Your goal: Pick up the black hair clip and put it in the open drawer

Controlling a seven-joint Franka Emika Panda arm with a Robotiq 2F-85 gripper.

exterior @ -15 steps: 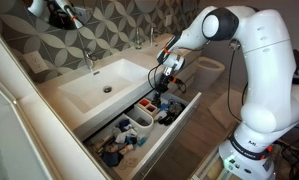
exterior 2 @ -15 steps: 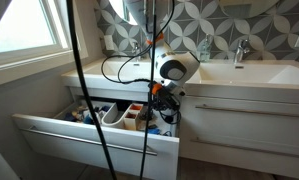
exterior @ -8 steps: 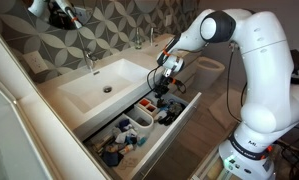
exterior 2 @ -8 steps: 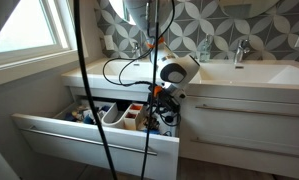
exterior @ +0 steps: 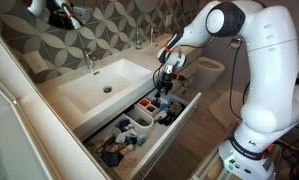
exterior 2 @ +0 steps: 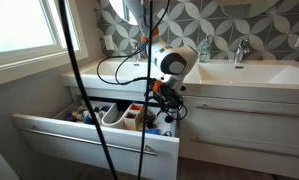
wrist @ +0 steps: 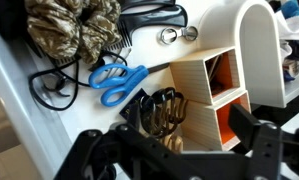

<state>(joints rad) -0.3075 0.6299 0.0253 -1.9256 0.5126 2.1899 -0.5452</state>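
The black hair clip point(wrist: 157, 110) lies in the open drawer point(wrist: 19, 80), prongs up, against a wooden box point(wrist: 204, 85). My gripper point(wrist: 174, 140) hangs just above it, open. The dark fingers point(wrist: 251, 132) stand well apart on either side of the clip and do not touch it. In both exterior views the gripper point(exterior: 166, 88) point(exterior 2: 165, 102) hovers over the right part of the white drawer point(exterior: 179, 128) point(exterior 2: 94, 142), below the vanity counter. The clip is too small to make out there.
Blue scissors point(wrist: 116, 80), a patterned scrunchie point(wrist: 74, 30), a black comb point(wrist: 149, 14) and a black hair tie point(wrist: 51, 90) lie in the drawer. White bins point(exterior: 139, 118) divide it. Above are the sink point(exterior: 104, 85) and faucet point(exterior: 88, 55). A black cable point(exterior 2: 74, 90) hangs in front.
The jaws have gone from shut to wide open, letting the hair clip go in the drawer. The gripper has risen slightly.
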